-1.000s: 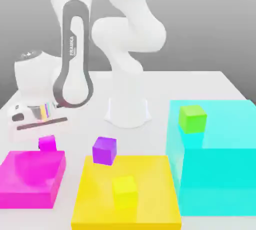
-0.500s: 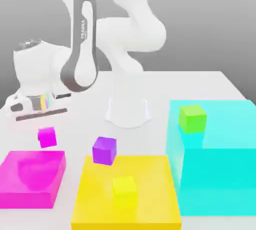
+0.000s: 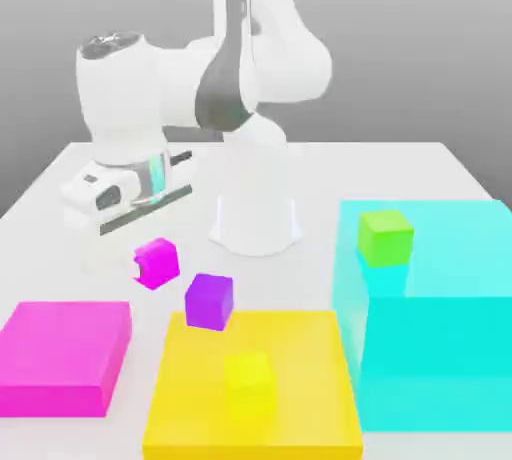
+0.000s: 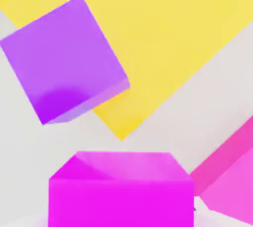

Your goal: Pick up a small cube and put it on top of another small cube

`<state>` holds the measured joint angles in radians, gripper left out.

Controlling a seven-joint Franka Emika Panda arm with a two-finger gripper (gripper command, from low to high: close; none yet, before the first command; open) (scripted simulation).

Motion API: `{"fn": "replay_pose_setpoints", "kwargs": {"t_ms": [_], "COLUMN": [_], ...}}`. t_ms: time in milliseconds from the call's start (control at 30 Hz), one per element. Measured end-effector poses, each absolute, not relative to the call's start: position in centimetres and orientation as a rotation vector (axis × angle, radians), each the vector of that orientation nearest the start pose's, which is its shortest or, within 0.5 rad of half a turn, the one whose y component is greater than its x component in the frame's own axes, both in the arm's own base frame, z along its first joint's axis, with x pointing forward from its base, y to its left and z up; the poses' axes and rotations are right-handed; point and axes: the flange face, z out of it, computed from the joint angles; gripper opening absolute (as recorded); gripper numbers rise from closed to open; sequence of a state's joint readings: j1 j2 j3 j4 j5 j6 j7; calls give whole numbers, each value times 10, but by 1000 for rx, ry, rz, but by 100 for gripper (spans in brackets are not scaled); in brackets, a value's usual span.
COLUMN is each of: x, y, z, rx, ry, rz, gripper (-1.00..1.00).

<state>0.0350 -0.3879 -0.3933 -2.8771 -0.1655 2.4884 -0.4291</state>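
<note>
Exterior view: white two-finger gripper's fingers (image 3: 136,265) grip the glossy magenta-pink small cube (image 3: 158,263). Swinging too low could knock the small purple cube (image 3: 209,302) aside

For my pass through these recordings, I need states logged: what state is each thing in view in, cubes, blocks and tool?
Tool: closed on the small magenta cube
Small magenta cube: gripped, raised
Small purple cube: ungripped
Small green cube: resting on the cyan block
Small yellow cube: resting on the yellow block
Cyan block: bearing the green cube
Yellow block: bearing the yellow cube
Flat magenta block: bare on top
</note>
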Motion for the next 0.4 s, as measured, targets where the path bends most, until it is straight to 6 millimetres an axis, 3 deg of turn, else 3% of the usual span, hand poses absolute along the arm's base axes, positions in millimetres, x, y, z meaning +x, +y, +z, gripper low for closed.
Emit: {"fn": "replay_pose_setpoints", "kwargs": {"t_ms": [67, 100, 267, 300, 400], "x": [332, 333, 335, 334, 334], "y": [-77, -69, -61, -61, -61], "z": [310, 313, 271, 263, 263], "rx": [-3070, -3069, -3068, -3069, -3069], "ry": [-554, -608, -662, -662, -662], "rz": [1, 2, 3, 3, 3], "gripper": [-100, -100, -100, 100, 100]}}
